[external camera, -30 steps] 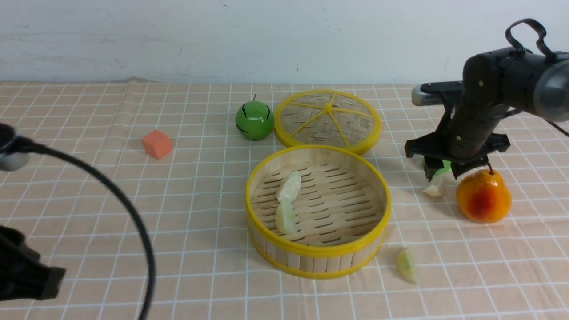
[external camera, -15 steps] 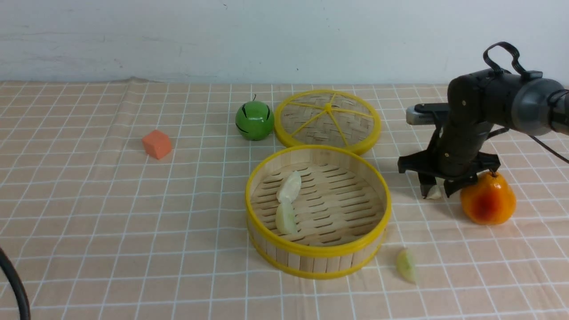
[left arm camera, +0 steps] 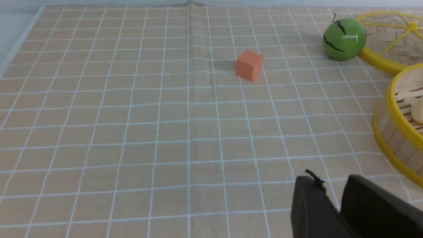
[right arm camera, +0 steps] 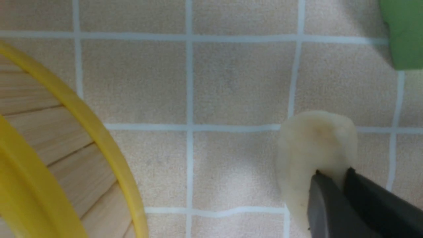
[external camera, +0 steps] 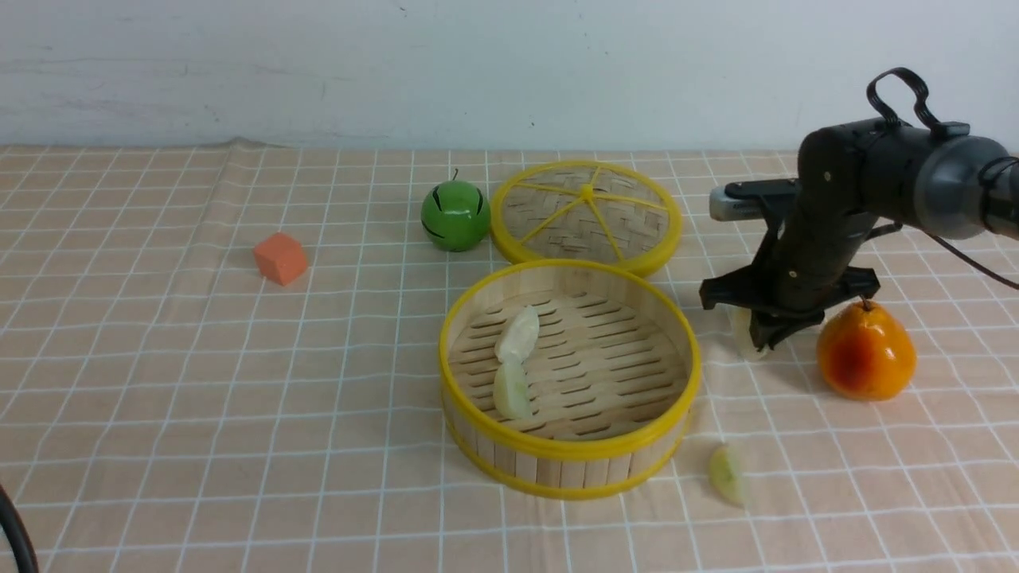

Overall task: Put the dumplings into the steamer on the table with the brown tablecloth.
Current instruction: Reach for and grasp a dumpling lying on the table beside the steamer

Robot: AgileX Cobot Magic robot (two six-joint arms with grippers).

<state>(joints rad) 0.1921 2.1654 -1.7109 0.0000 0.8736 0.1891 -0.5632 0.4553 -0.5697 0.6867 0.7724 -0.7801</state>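
The bamboo steamer (external camera: 569,465) stands mid-table on the brown tablecloth (external camera: 199,382). Two dumplings (external camera: 517,333) (external camera: 512,391) lie inside it on its left side. A third dumpling (external camera: 728,475) lies on the cloth by its front right. My right gripper (external camera: 758,341) is nearly shut over a whitish dumpling (external camera: 740,328), low over the cloth between the steamer and a pear. In the right wrist view both fingers are in front of that dumpling (right arm camera: 314,145), with the steamer wall (right arm camera: 49,138) beside it. My left gripper (left arm camera: 332,183) is narrowly open and empty over bare cloth, left of the steamer rim (left arm camera: 396,109).
An orange-red pear (external camera: 865,350) sits just right of the right gripper. The woven steamer lid (external camera: 587,215) and a green round fruit (external camera: 455,215) lie behind the steamer. An orange cube (external camera: 280,258) is at the left. A green block (right arm camera: 401,33) edges the right wrist view.
My right gripper came down beside the pear, nearly closed over the dumpling and shifted left toward the steamer. The left arm and most of its cable drew back out of the front view.
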